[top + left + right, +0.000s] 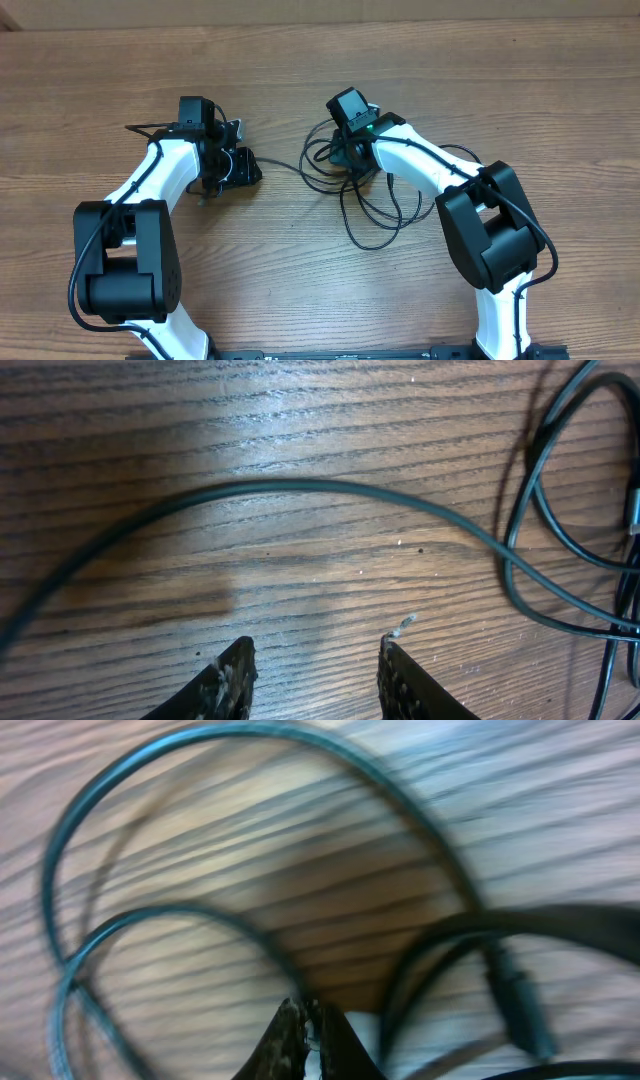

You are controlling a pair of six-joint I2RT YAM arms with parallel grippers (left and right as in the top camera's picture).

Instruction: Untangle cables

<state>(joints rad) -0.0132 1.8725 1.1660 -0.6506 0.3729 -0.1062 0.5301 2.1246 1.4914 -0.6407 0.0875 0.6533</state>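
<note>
Cables (300, 484) ahead of left gripper (316, 652), jaws apart, empty; right gripper (303, 1017), jaws together.

No legible text (in any view)

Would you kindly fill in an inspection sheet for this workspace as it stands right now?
Surface: wooden table, grain visible, no spills.
Job's things: thin black cables lie in overlapping loops by the right arm; one strand runs off toward the left arm.
Clutter: nothing seen.
Grippers: left gripper open, nothing between its fingers, the strand just ahead of it; right gripper shut among the loops, and whether it pinches one cannot be told.
Cables: thicker black arm wiring runs along both arms, apart from the tangle.
Surroundings: a dark rail at the near edge; nothing else seen.
</note>
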